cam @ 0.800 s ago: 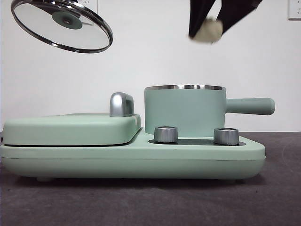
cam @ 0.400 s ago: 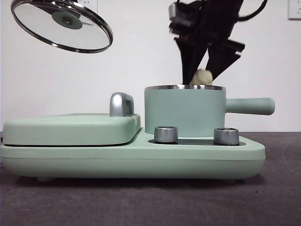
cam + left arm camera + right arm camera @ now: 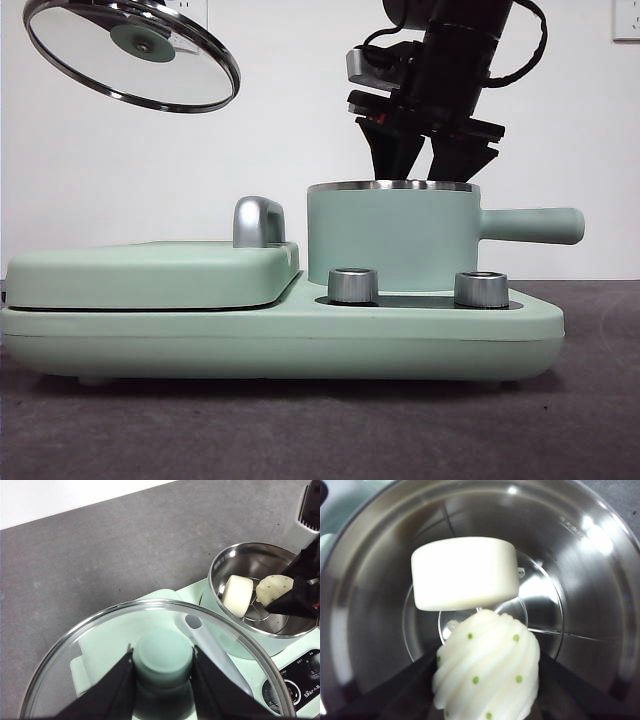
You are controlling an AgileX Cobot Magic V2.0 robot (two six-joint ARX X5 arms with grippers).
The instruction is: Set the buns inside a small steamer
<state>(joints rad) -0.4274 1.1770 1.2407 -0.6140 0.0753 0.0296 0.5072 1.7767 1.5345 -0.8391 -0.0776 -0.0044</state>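
— How far along are we?

— Nearly done, we judge. The smooth bun (image 3: 465, 572) already lies inside the small steamer (image 3: 393, 237), on the wire rack at its bottom. Our right pincer (image 3: 418, 165) reaches down into the steamer's mouth and is letting go of the ridged bun (image 3: 487, 672) just beside the smooth one; whether it touches the rack yet, we cannot tell.

— And the left side?

— Our left pincer (image 3: 162, 680) grips the green knob of the glass lid (image 3: 132, 53), held high and tilted, well apart from the steamer, above the flat griddle plate (image 3: 150, 272).

— So what is left?

— We judge only finishing the release of the ridged bun and pulling the right arm clear. Putting the lid back may follow, though the task does not ask for it.

— What are we handling?

— The smooth bun is a matte, cream oblong with flat ends. The ridged one is shell-shaped, with soft swirling grooves and small green dots. The steamer's inside is polished steel, its outside matte mint green, with a long straight handle (image 3: 532, 225). The tabletop (image 3: 300, 430) is dark grey and slightly grainy
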